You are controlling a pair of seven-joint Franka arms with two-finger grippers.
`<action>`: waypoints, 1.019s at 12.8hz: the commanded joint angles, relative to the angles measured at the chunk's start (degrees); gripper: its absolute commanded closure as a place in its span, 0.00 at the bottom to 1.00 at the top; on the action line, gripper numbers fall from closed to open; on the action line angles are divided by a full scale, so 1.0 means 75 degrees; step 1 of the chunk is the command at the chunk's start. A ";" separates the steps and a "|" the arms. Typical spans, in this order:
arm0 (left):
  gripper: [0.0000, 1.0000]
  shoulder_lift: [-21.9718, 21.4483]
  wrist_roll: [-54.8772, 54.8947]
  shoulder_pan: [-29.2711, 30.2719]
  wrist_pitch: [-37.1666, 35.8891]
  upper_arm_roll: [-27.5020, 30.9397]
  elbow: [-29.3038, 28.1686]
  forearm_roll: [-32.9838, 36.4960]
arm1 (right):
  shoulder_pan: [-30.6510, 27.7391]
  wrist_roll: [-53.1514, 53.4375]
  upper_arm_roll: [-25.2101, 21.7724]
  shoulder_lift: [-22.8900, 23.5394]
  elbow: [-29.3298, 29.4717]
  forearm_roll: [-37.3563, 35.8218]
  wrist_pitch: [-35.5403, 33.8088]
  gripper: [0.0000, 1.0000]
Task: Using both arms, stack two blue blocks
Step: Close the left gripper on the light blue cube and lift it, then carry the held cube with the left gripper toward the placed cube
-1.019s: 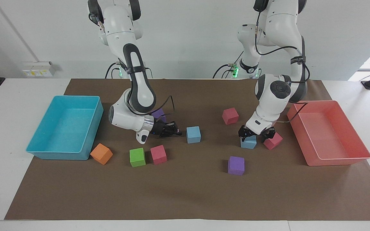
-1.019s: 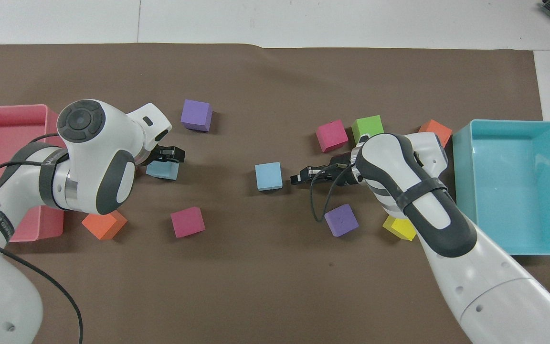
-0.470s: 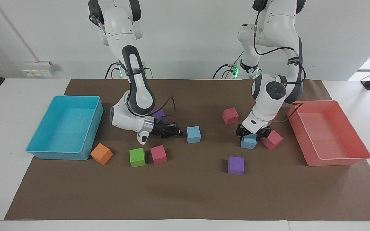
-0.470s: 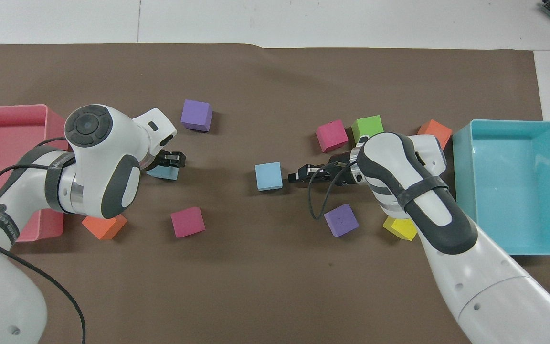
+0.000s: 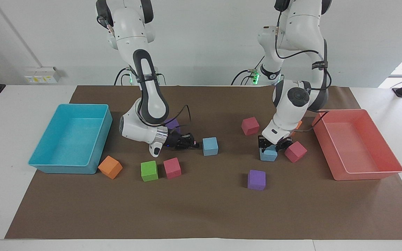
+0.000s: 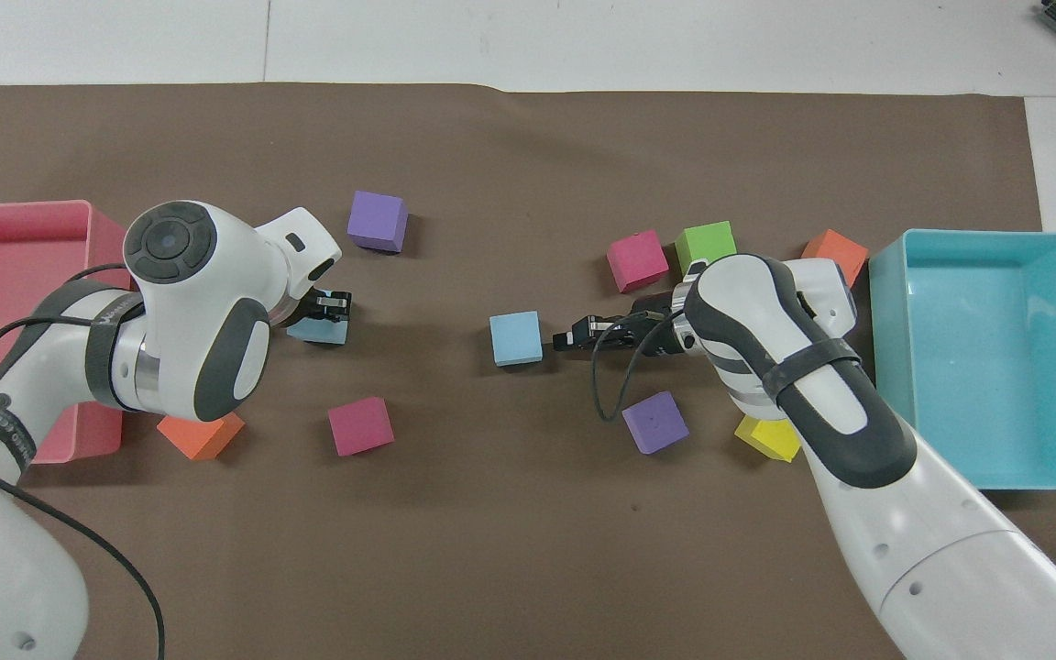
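left hand [image 5: 270, 148] is closing on its blue block [image 5: 268, 154]; lift straight, while shut right hand [image 5: 193, 143] waits beside the other block [image 5: 210, 146].

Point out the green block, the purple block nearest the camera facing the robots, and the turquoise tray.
green block [image 5: 149, 170], facing view, front face
purple block [image 5: 256, 180], facing view, front face
turquoise tray [image 5: 62, 169], facing view, front wall
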 commanded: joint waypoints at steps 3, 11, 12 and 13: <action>1.00 -0.0353 -0.0319 -0.0282 -0.0733 0.0148 0.0461 -0.0060 | -0.0022 -0.0107 0.0067 0.0008 -0.0031 0.0244 0.0117 1.00; 1.00 -0.0166 -0.2568 -0.1430 -0.1825 0.0136 0.2068 0.0185 | -0.0010 -0.0107 0.0067 -0.0004 -0.0043 0.0244 0.0164 1.00; 1.00 -0.0165 -0.2803 -0.1594 -0.1779 0.0136 0.2103 0.0174 | -0.0010 -0.0107 0.0067 0.0007 -0.0043 0.0244 0.0164 1.00; 1.00 -0.0154 -0.3038 -0.1793 -0.1743 0.0136 0.2104 0.0163 | -0.0010 -0.0107 0.0067 0.0008 -0.0043 0.0244 0.0164 1.00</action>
